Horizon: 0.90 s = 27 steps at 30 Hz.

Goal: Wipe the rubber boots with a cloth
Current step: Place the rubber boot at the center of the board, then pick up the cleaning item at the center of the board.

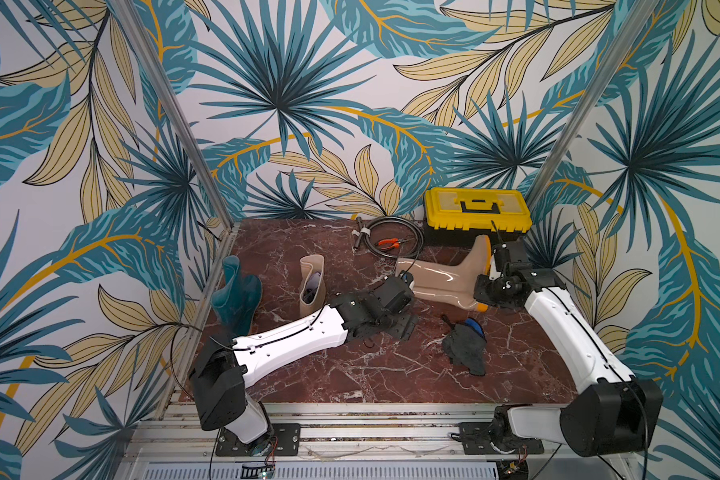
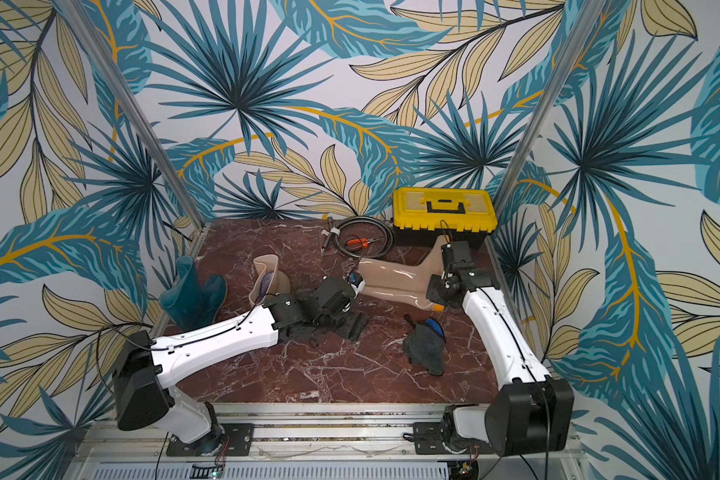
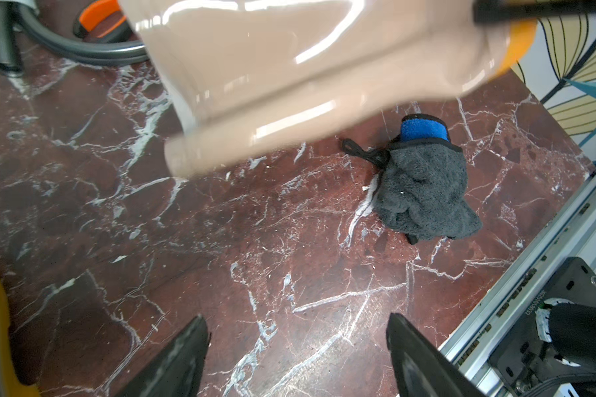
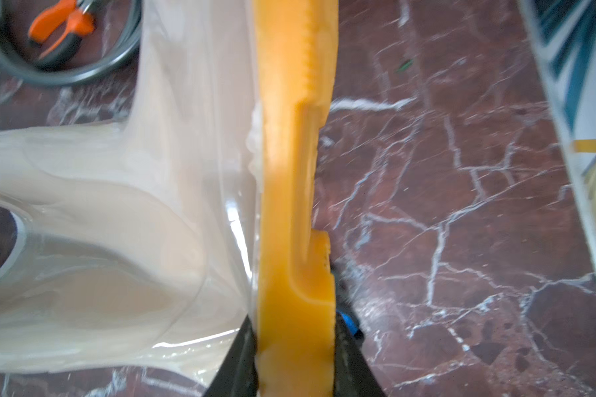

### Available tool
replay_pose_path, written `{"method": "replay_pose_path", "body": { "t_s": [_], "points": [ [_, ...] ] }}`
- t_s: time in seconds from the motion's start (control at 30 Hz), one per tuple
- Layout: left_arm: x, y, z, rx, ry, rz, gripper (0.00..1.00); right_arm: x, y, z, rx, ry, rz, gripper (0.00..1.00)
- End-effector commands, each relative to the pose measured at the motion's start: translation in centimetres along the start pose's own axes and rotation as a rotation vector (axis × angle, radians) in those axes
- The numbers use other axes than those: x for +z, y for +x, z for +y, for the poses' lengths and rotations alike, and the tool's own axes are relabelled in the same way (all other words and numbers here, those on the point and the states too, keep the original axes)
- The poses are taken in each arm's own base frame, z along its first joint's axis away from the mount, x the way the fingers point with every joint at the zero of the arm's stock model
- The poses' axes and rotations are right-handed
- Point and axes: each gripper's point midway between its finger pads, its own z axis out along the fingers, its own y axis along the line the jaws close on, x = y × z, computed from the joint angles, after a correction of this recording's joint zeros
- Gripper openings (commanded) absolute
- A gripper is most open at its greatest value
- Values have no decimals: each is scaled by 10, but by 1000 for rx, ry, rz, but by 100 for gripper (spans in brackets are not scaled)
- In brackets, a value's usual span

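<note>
Two glossy rubber boots (image 2: 395,278) are carried by the red marble tabletop (image 1: 350,374): a dark teal one (image 1: 235,299) and a beige one (image 1: 310,286) stand near the left edge, and a second beige boot (image 1: 437,280) is held sideways in the air toward the far right corner, its orange sole (image 4: 293,172) clamped by the right gripper (image 4: 295,330). The bunched charcoal fleece cloth (image 3: 424,192) lies loose between that boot and the front edge, elongated front to back, and is faced by the spread, empty jaws of the left gripper (image 3: 296,319), judged the nearer arm.
</note>
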Motion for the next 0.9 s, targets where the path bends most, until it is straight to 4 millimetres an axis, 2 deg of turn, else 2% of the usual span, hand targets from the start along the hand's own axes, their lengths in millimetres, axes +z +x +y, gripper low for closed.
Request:
{"method": "replay_pose_path", "body": {
  "t_s": [0.0, 0.1, 0.23, 0.3, 0.37, 0.4, 0.43, 0.5, 0.63, 0.7, 0.77, 0.87],
  "points": [
    [-7, -5, 4, -42, 3, -33, 84, 3, 39, 23, 33, -57, 55, 3],
    [-10, -6, 4, -45, 3, -39, 84, 14, 70, 37, 33, -82, 78, 3],
    [-6, -3, 4, -54, 5, -34, 84, 42, 106, 73, -3, -160, 146, 5],
    [0, 0, 1, -58, 12, -16, 84, 52, 114, 81, -37, -143, 170, 14],
    [6, 3, -2, -57, 15, 0, 84, 58, 114, 80, -53, -105, 181, 32],
    [8, 6, -5, -55, 17, 7, 84, 57, 110, 76, -61, -71, 171, 49],
    [10, 9, -8, -50, 19, 15, 84, 54, 105, 73, -71, -44, 160, 61],
    [15, 15, -11, -44, 22, 34, 84, 43, 95, 64, -95, 6, 134, 72],
    [29, 28, -16, -34, 27, 79, 84, 13, 77, 33, -90, 136, 33, 79],
    [38, 34, -22, -31, 38, 96, 84, 4, 72, 8, -51, 234, -43, 82],
    [45, 36, -30, -26, 59, 102, 84, 5, 74, -7, -18, 277, -82, 86],
    [51, 36, -37, -16, 68, 113, 84, 26, 87, -14, 29, 293, -35, 88]
  ]
}}
